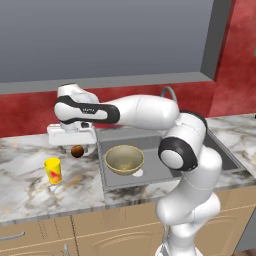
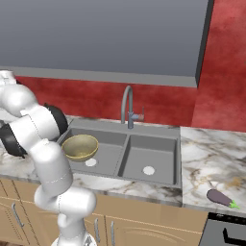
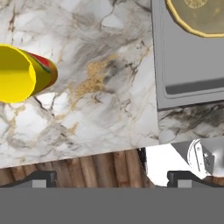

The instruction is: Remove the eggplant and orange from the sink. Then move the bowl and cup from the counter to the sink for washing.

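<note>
Marble worktop [image 1: 30, 185] carries the yellow cup [image 1: 53, 170], upright, left of the sink [image 1: 165, 167]. Bowl [image 1: 124, 159] sits in the left basin beside a white drain. Orange [image 1: 77, 151] lies on the worktop near the sink's left edge. Gripper [image 1: 71, 146] hangs above the worktop, jaws fully apart, holding nothing. Eggplant [image 2: 221, 198] lies on the worktop right of the sink.

Hand [image 1: 73, 148] wide open — arm outstretched
</note>
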You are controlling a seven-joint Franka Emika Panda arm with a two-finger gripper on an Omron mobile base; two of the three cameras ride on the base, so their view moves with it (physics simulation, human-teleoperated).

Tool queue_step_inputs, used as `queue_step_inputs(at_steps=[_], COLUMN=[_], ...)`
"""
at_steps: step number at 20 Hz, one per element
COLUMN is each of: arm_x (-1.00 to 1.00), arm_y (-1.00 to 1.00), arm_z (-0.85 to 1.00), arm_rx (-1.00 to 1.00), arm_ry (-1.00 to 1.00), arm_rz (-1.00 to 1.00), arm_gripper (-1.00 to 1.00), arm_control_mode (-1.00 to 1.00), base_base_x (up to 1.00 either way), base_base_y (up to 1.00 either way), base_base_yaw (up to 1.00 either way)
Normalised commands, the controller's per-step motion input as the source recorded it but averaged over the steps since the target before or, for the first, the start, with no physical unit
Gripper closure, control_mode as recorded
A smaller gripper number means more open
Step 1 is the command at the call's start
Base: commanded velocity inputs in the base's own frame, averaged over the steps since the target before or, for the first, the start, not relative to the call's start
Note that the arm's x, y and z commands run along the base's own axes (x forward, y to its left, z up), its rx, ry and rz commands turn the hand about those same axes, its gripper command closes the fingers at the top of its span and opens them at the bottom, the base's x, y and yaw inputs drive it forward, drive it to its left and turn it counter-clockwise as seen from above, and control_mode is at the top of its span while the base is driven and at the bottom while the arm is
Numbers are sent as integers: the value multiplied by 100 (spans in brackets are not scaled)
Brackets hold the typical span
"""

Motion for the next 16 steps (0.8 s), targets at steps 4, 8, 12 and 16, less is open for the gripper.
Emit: queue_step_inputs(at_steps=[4,8,12,16], arm_x=[4,0,1,0], arm_y=[2,5,8,11], arm_z=[-6,-10,-11,-10], arm_rx=[0,0,0,0], arm_ry=[0,0,0,-6], arm_rz=[-7,-10,-11,-6], arm_gripper=[-100,-100,-100,-100], arm_control_mode=[-100,-100,-100,-100], base_base_x=[0,0,0,0], base_base_y=[0,0,0,0], base_base_yaw=[0,0,0,0])
